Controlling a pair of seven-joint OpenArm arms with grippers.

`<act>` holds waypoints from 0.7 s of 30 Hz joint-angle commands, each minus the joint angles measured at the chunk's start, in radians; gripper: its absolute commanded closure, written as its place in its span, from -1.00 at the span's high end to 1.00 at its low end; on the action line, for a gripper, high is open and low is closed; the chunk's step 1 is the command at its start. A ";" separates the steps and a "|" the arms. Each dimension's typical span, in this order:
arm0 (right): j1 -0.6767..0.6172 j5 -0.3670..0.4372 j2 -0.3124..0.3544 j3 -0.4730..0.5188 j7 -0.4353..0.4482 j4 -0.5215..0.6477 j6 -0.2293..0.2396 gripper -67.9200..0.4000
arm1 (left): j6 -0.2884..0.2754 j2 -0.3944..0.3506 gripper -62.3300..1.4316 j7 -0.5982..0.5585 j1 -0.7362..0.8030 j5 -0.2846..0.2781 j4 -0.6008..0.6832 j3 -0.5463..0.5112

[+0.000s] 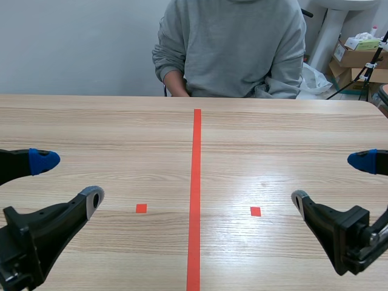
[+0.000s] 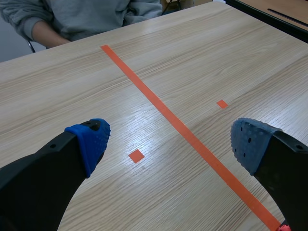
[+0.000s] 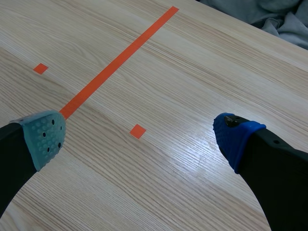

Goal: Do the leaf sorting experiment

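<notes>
Spread wide and gripping nothing: left gripper (image 1: 70,179), right gripper (image 1: 331,180), low over the table's (image 1: 121,121) near side, well apart across the tape line (image 1: 195,200). Cannot tell where leaves lie. Far edge by a seated person (image 1: 233,42).

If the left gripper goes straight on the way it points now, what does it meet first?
Likely just the table near the orange square; no object seems to lie ahead of the left gripper.

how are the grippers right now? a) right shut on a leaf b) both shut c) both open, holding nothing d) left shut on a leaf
C: the left gripper and right gripper each have fingers wide apart, with only table between them.
</notes>
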 commanded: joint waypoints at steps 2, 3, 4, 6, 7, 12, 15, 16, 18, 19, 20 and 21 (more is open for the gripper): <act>0.001 0.004 0.000 0.008 0.014 0.012 -0.003 0.88 | -0.003 0.005 0.73 -0.013 0.002 -0.009 0.008 -0.006; 0.001 0.004 0.000 0.008 0.014 0.012 -0.003 0.88 | -0.003 0.005 0.73 -0.013 0.002 -0.009 0.008 -0.006; 0.001 0.004 0.000 0.008 0.014 0.012 -0.003 0.88 | -0.003 0.005 0.73 -0.013 0.002 -0.009 0.008 -0.006; 0.001 0.004 0.000 0.008 0.014 0.012 -0.003 0.88 | -0.003 0.005 0.73 -0.013 0.002 -0.009 0.008 -0.006; 0.001 0.004 0.000 0.008 0.014 0.012 -0.003 0.88 | -0.003 0.005 0.73 -0.013 0.002 -0.009 0.008 -0.006; 0.001 0.004 0.000 0.008 0.014 0.012 -0.003 0.88 | -0.003 0.005 0.73 -0.013 0.002 -0.009 0.008 -0.006; 0.001 0.004 0.000 0.008 0.014 0.012 -0.003 0.88 | -0.003 0.005 0.73 -0.013 0.002 -0.009 0.008 -0.006; 0.001 0.004 0.000 0.008 0.014 0.012 -0.003 0.88 | -0.003 0.005 0.73 -0.013 0.002 -0.009 0.008 -0.006; 0.001 0.004 0.000 0.008 0.014 0.012 -0.003 0.88 | -0.003 0.005 0.73 -0.013 0.002 -0.009 0.008 -0.006; 0.001 0.004 0.000 0.008 0.014 0.012 -0.003 0.88 | -0.003 0.005 0.73 -0.013 0.002 -0.009 0.008 -0.006; 0.001 0.004 0.000 0.008 0.014 0.012 -0.003 0.88 | -0.003 0.005 0.73 -0.013 0.002 -0.009 0.008 -0.006; 0.001 0.004 0.000 0.008 0.014 0.012 -0.003 0.88 | -0.003 0.005 0.73 -0.013 0.002 -0.009 0.008 -0.006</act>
